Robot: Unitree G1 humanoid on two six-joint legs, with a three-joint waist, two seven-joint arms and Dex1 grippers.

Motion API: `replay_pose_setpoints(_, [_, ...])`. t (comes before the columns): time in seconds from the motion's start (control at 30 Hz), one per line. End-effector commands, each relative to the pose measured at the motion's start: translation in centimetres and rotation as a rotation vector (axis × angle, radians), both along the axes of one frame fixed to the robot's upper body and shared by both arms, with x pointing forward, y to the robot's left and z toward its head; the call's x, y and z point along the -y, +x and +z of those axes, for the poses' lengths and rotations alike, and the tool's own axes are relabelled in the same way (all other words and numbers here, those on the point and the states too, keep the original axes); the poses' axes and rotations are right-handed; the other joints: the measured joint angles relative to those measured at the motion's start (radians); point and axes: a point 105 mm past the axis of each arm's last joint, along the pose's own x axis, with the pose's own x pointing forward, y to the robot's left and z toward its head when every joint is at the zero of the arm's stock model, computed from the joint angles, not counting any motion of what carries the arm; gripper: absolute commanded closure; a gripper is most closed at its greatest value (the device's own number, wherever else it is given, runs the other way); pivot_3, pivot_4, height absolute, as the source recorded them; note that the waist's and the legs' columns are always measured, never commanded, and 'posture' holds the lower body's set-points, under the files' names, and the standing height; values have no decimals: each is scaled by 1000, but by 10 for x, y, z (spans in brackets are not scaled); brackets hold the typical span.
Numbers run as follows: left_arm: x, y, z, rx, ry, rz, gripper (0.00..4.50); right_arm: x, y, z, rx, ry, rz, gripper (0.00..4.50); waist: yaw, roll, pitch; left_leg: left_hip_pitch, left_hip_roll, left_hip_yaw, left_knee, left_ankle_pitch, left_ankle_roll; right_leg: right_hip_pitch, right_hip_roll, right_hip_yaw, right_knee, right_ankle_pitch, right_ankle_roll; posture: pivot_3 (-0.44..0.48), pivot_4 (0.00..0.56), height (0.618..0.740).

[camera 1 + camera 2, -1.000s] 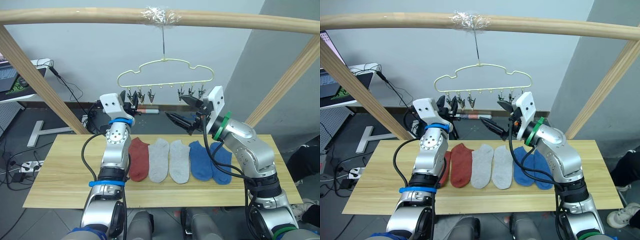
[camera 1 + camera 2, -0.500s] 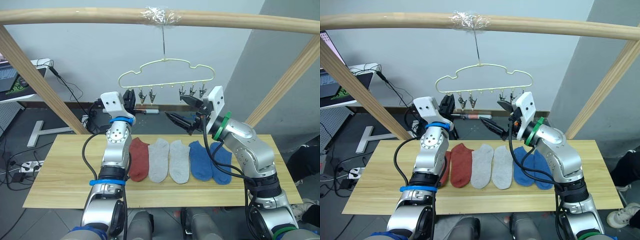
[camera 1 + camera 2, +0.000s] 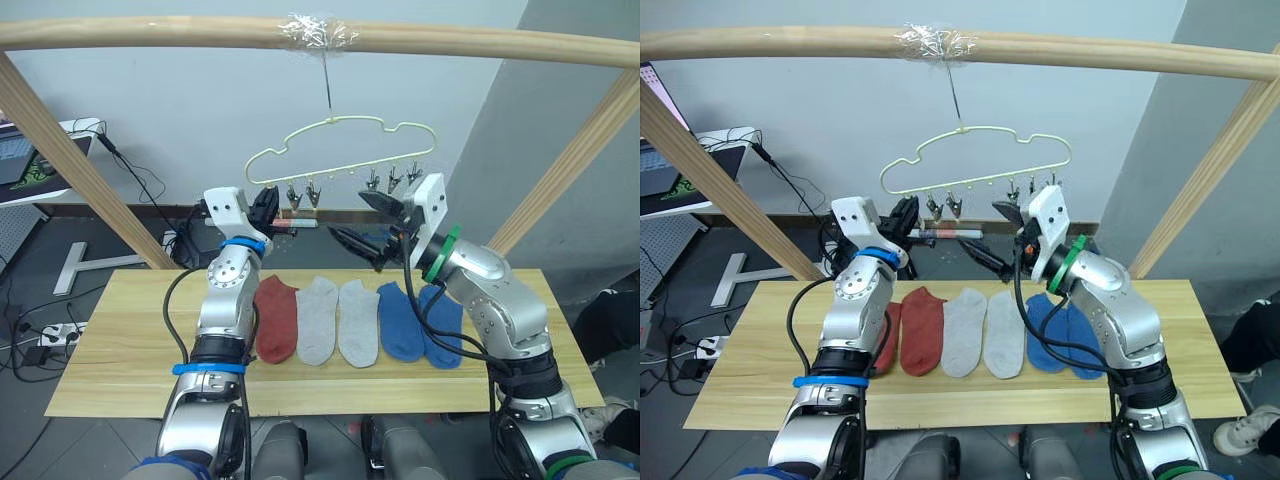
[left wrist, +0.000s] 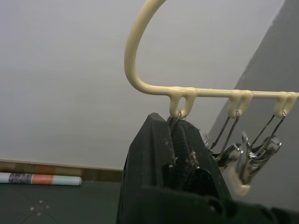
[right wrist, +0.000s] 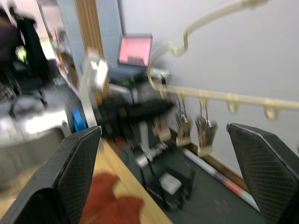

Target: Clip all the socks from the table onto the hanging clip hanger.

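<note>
Pale-yellow wire bent into a cloud outline, the clip hanger hangs by its hook from a thick wooden pole, tilted so its left end sits lower. Small metal clips dangle along its lower bar, and none of them carries a sock. All of the socks lie flat in a close row across the middle of the counter, a light plank top with visible grain: rust-red at the left, two light grey in the middle, two blue at the right. The right eye view shows a second rust-red one tucked partly behind the left forearm, so the count appears to be six. Judged from this, the clipping has not begun and every sock remains to be hung.

The left tool is raised to the hanger's left end; in the left wrist view its black fingers are closed on the leftmost clip just under its wire loop, probably to pinch it open. The right tool is held up just below the clips at the right end, with its two fingers spread wide and nothing between them.

The socks look like soft, limp knit, short and ankle-cut; the clips are thin, shiny and loosely hung.
</note>
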Motion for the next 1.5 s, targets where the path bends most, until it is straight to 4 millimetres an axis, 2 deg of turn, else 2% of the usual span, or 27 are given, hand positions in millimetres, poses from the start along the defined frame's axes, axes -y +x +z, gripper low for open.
replay_pose_setpoints(0.03, [-15,-5,0,-13,2,9,4487,29,13,-29,-55,-77,-150,0,0,0,0,0,0,1,0,0,0,0,0,1,0,0,0,-42,186,740])
replay_pose_setpoints(0.17, [-20,-7,1,-23,5,6,4487,54,18,-56,-118,-135,-250,0,-2,0,0,1,0,2,0,0,0,0,0,2,1,0,0,-39,195,740])
replay_pose_setpoints(0.23, [-26,-7,2,-25,8,21,4487,85,20,-88,-205,-192,-370,0,-4,0,0,2,1,2,0,0,0,0,0,2,1,0,0,-37,200,740])
replay_pose_setpoints(0.3, [-29,-8,3,-27,3,26,4487,109,22,-110,-268,-231,-463,0,-3,0,0,2,1,1,0,0,0,1,0,1,1,0,0,-37,200,740])
replay_pose_setpoints(0.4, [-26,-9,2,-32,0,18,4487,134,26,-129,-333,-258,-553,0,-7,0,0,3,0,3,0,0,0,1,0,3,1,0,0,-36,201,740])
replay_pose_setpoints(0.47, [-25,-9,2,-36,-3,18,4487,143,27,-139,-355,-289,-571,0,-11,0,0,3,0,4,0,0,0,1,0,4,1,0,0,-33,204,740])
replay_pose_setpoints(0.63, [-25,-9,1,-40,-7,16,4487,154,22,-164,-434,-329,-580,0,-15,0,0,3,0,3,0,0,0,1,1,4,1,0,0,-28,205,740])
replay_pose_setpoints(1.0, [-27,-9,2,-43,9,23,4487,141,31,-171,-489,-254,-598,0,-18,0,0,3,0,3,0,0,0,1,1,4,2,0,1,-19,208,740])
replay_pose_setpoints(1.13, [-26,-7,6,-42,-18,28,4487,145,26,-194,-585,-287,-624,0,-17,0,0,3,0,3,0,0,0,1,1,4,1,1,1,-14,211,740])
replay_pose_setpoints(1.2, [-27,-6,9,-41,-35,30,4487,147,26,-199,-599,-299,-636,0,-17,0,0,3,0,3,0,0,0,1,0,4,2,1,1,-14,211,740])
replay_pose_setpoints(1.3, [-28,-7,8,-41,-6,29,4500,149,24,-204,-626,-296,-631,599,-17,0,0,4,0,3,1,0,0,2,0,4,2,1,1,-14,211,740])
replay_pose_setpoints(1.5, [-28,-8,6,-46,4,34,4500,151,20,-207,-643,-287,-620,2766,-17,0,0,4,0,3,1,0,0,2,0,4,1,1,1,-6,219,740])
